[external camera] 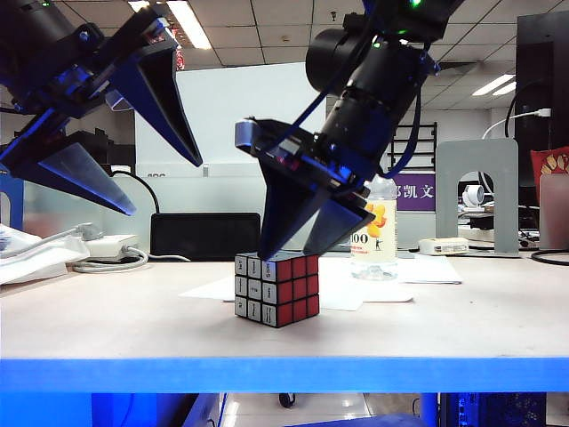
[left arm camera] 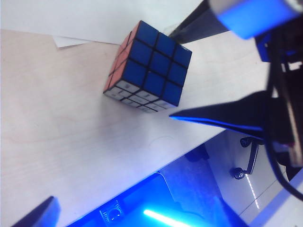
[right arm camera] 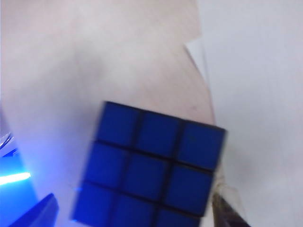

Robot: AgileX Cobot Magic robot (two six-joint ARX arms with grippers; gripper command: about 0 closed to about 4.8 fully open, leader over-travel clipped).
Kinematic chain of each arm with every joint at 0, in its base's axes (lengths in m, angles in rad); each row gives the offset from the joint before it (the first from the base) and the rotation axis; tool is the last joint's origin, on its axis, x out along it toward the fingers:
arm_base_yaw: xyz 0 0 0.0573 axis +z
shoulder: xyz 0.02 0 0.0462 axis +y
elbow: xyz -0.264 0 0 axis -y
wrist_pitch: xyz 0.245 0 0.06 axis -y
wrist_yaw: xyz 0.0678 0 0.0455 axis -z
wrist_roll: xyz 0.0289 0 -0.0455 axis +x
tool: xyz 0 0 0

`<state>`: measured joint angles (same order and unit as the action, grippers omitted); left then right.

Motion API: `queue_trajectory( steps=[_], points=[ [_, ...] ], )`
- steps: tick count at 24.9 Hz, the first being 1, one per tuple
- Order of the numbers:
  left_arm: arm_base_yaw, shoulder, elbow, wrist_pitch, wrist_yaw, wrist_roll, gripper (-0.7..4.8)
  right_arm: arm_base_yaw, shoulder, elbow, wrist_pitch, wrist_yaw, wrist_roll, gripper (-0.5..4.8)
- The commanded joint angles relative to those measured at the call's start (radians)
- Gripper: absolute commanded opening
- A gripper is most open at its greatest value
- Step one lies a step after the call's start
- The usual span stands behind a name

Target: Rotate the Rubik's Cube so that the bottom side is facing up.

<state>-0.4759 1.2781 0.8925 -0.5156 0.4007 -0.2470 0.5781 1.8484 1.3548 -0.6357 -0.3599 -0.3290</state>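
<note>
The Rubik's Cube [external camera: 277, 289] stands on the table near the middle, showing a grey-white marked face and a red face in the exterior view. Its blue top face [right arm camera: 151, 165] fills the lower middle of the right wrist view. My right gripper [external camera: 289, 253] hangs open just above it, one dark finger on each side of the top, fingertips [right arm camera: 38, 213] clear of the cube's edge. The left wrist view shows the cube [left arm camera: 149, 66] from afar with the right gripper's fingers [left arm camera: 222, 116] beside it. My left gripper [external camera: 164, 187] is open and empty, raised high at the left, well away from the cube.
A clear bottle [external camera: 373, 236] with an orange label stands behind the cube to the right. White paper sheets [external camera: 356, 289] lie behind and beside the cube. A black box [external camera: 204, 236], cables [external camera: 107, 253] and a grey bookend [external camera: 477, 191] line the back. The table's blue front edge [external camera: 284, 374] is close.
</note>
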Motion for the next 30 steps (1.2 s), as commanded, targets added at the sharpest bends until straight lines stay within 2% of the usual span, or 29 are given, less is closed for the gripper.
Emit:
queue_trajectory(
  steps=[1, 13, 27, 28, 30],
  points=[
    [0.0, -0.003, 0.003, 0.004, 0.004, 0.008, 4.27, 0.004, 0.018, 0.003, 0.011, 0.029, 0.043, 4.19],
    [0.0, -0.003, 0.003, -0.001, 0.004, 0.012, 4.27, 0.036, 0.042, 0.003, 0.121, 0.04, 0.145, 4.18],
    [0.0, -0.003, 0.003, -0.001, 0.003, 0.034, 4.27, 0.051, 0.079, 0.003, 0.106, 0.051, 0.153, 4.16],
    [0.0, -0.003, 0.003, -0.001, 0.004, 0.036, 4.27, 0.051, 0.079, 0.003, 0.106, 0.052, 0.153, 4.07],
    [0.0, -0.003, 0.003, -0.001, 0.003, 0.038, 4.27, 0.052, 0.079, 0.003, 0.106, 0.052, 0.153, 3.46]
  ],
)
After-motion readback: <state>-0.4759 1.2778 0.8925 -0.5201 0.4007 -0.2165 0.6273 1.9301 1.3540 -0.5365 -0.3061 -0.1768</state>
